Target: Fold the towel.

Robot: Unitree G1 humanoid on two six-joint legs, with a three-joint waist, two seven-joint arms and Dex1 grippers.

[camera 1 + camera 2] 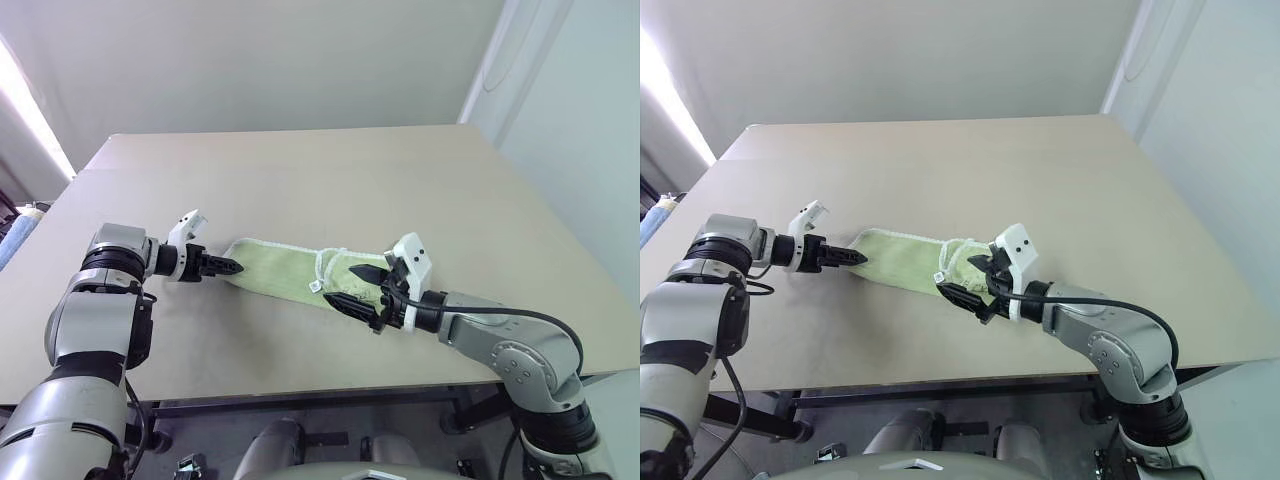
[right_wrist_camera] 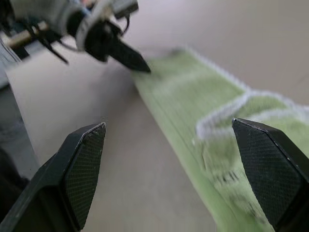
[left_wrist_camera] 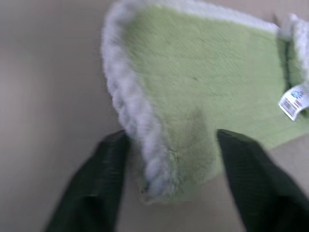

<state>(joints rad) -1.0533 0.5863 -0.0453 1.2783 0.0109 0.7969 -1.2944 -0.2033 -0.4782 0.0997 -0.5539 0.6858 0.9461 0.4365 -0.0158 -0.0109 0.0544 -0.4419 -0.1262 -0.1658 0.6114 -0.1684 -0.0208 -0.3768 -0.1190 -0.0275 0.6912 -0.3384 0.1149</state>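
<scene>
From the head views, the towel point(image 1: 300, 272) lay as a narrow strip on the table point(image 1: 330, 180), its right end already doubled back near the tag point(image 1: 314, 286). It looked soft, light and limp, likely to sag, so corners or the stitched edge seemed the best hold. There were no containers.

In the left wrist view, the left gripper point(image 3: 169, 145) stood partly open, its fingers either side of the towel's white-edged corner, not clamped.

In the right wrist view, the right gripper point(image 2: 183, 154) stood wide, holding nothing, above the folded end.
</scene>
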